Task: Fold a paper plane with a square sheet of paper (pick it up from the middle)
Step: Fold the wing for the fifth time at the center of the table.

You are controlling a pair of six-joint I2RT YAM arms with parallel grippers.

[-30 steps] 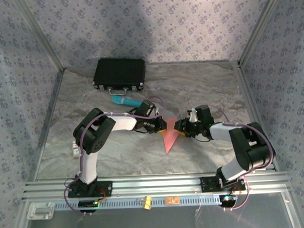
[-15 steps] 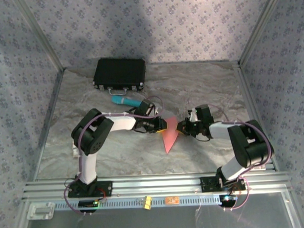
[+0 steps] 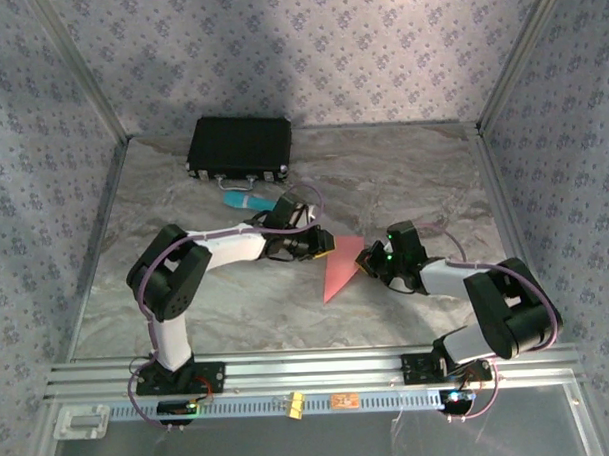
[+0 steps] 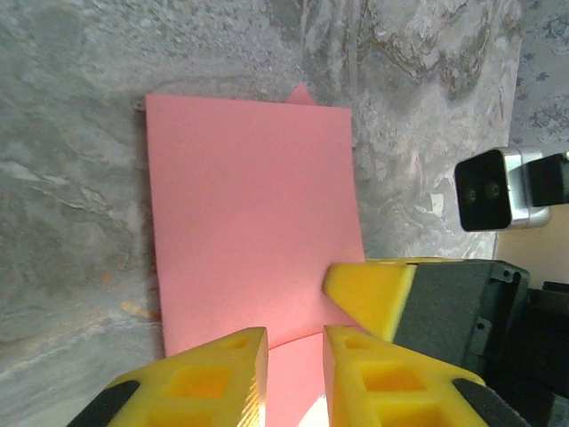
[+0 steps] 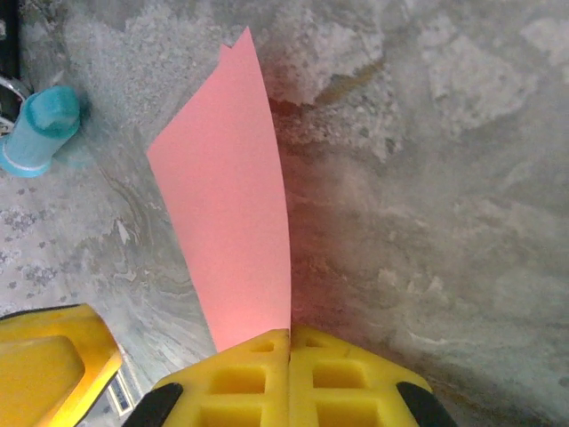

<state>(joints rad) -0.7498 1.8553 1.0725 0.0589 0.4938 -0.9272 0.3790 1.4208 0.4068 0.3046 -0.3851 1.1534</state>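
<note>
The salmon-pink sheet of paper (image 3: pixel 340 270) is a folded, pointed shape on the marble table, its tip toward the near left. My right gripper (image 3: pixel 369 264) is shut on the paper's right edge; in the right wrist view the paper (image 5: pixel 233 213) rises curved from between the closed fingertips of that gripper (image 5: pixel 289 342). My left gripper (image 3: pixel 322 247) stands at the paper's upper left corner. In the left wrist view this gripper (image 4: pixel 293 378) is open, a gap between its fingers, with the paper (image 4: pixel 249 205) under them. The right gripper's finger (image 4: pixel 369 285) rests on the paper's edge there.
A teal cylinder (image 3: pixel 249 201) lies just behind the left gripper, also at the left edge as the cylinder (image 5: pixel 40 129) in the right wrist view. A black case (image 3: pixel 240 147) sits at the back left. Metal frame rails border the table (image 3: pixel 423 174).
The right gripper has closed on the paper's edge, and the paper has swung so its tip points more to the left. The left arm's elbow has moved out to the left and nearer.
</note>
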